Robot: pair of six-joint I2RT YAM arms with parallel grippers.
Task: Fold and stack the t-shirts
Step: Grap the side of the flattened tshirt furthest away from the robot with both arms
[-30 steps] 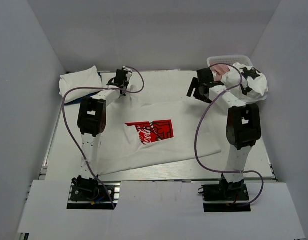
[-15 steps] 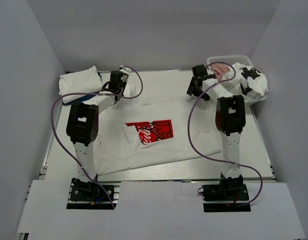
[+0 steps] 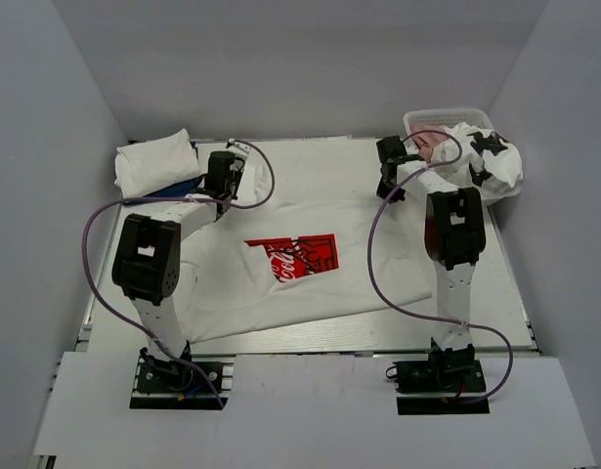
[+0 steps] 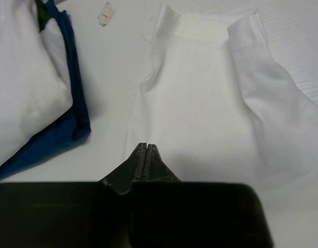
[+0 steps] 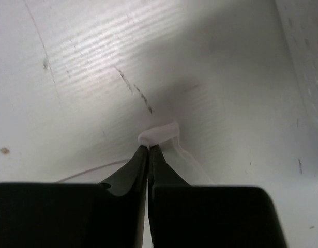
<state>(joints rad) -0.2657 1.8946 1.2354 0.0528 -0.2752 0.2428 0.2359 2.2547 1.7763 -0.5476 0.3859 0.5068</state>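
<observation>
A white t-shirt with a red chest print (image 3: 290, 259) lies spread flat mid-table. My right gripper (image 3: 387, 188) (image 5: 149, 147) is at its back right corner, shut on a small fold of the white cloth (image 5: 161, 133). My left gripper (image 3: 220, 183) (image 4: 143, 145) is shut, its tips hovering above the left edge of the shirt's sleeve (image 4: 200, 103); no cloth shows between its fingers. Folded white (image 3: 153, 161) (image 4: 24, 88) and blue (image 4: 71, 119) t-shirts are stacked at the back left. A pink t-shirt (image 3: 432, 143) and a white one with black patches (image 3: 491, 161) sit in the basket.
The white lattice basket (image 3: 447, 115) stands in the back right corner beside the right arm. A small paper tag (image 4: 105, 13) lies on the table beyond the sleeve. Purple cables loop off both arms. White walls close in the table on three sides.
The right gripper went from open to shut, pinching the shirt's back right corner. The left gripper, shut throughout, rose higher above the sleeve.
</observation>
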